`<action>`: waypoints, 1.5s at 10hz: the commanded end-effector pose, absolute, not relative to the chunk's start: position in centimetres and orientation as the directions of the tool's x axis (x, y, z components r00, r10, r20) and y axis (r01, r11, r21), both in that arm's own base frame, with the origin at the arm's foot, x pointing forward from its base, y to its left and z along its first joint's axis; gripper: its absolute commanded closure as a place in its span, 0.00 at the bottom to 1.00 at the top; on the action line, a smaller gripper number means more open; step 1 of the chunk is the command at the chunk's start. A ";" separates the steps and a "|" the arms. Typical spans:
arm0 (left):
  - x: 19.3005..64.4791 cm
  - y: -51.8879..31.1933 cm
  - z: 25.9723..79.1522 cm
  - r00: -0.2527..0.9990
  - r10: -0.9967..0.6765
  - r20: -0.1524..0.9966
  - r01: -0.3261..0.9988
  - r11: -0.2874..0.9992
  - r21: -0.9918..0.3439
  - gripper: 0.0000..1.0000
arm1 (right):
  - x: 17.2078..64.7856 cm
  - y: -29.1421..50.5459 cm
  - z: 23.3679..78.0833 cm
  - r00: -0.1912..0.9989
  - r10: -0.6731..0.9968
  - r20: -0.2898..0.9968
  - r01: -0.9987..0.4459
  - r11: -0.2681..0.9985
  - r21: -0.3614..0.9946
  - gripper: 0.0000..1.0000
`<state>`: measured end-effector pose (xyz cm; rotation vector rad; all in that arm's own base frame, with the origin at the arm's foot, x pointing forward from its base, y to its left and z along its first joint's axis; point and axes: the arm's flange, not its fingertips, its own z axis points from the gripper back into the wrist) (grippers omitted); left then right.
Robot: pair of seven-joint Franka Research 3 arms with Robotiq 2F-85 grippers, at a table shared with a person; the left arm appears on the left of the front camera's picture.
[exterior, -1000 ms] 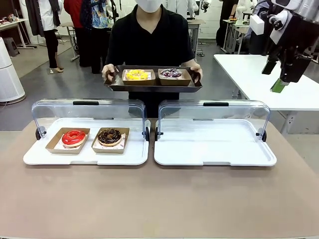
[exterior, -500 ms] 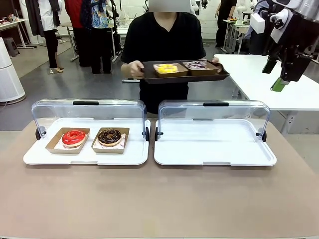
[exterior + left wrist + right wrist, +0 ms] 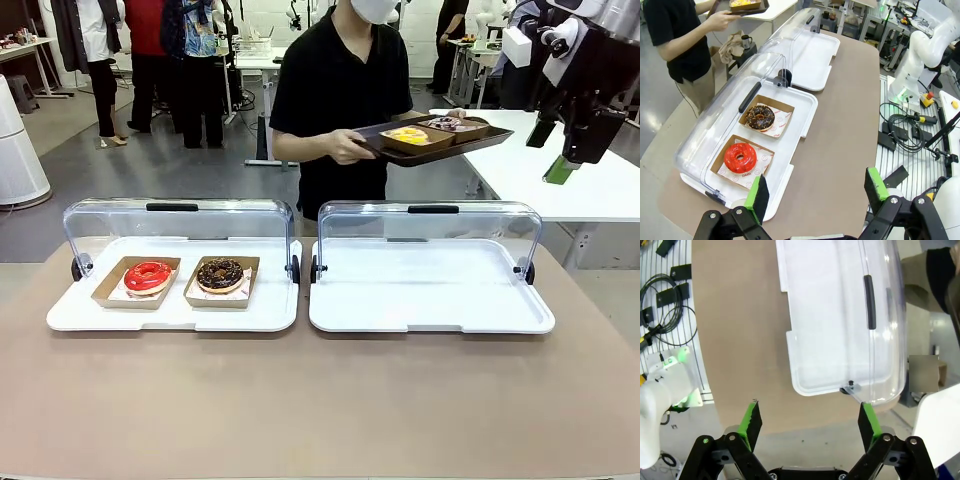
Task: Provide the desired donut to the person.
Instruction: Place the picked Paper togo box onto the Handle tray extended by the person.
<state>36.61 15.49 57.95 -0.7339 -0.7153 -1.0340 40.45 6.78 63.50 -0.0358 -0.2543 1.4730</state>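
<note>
the person (image 3: 340,90) stands beyond the table (image 3: 320,400), carrying a dark tray (image 3: 440,140) with two donuts. the red donut (image 3: 148,276) and chocolate donut (image 3: 220,274) sit in the left case (image 3: 270,310). left hand (image 3: 815,192) and right hand (image 3: 810,422) hang wide open, empty.

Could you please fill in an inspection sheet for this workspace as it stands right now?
Surface: brown table, bare in front.
Job's things: red donut and chocolate donut in paper trays in the left display case, lid up; right display case empty, lid up. The person carries a dark tray with two more donuts.
Clutter: nothing seen.
Grippers: left gripper open, empty; right gripper open, empty, raised.
Cables: black cables beside the table.
Surroundings: white side table, bystanders behind.
</note>
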 end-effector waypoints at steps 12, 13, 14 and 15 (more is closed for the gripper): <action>36.5 15.4 58.1 0.336 -0.484 0.808 0.926 0.326 -0.190 0.00 | 44.6 -14.6 59.4 0.079 0.456 0.886 -0.990 0.137 0.018 0.00; 36.5 15.4 58.1 0.336 -0.484 0.808 0.926 0.326 -0.190 0.00 | 43.8 -16.9 59.2 0.069 0.441 0.895 -0.989 0.147 0.004 0.00; 36.5 15.4 58.1 0.336 -0.484 0.808 0.926 0.326 -0.190 0.00 | 43.4 -18.6 59.5 0.074 0.415 0.907 -0.986 0.169 0.003 0.00; 36.5 15.4 58.1 0.336 -0.484 0.808 0.926 0.326 -0.190 0.00 | 43.0 -20.2 59.8 0.092 0.378 0.921 -0.981 0.193 0.019 0.00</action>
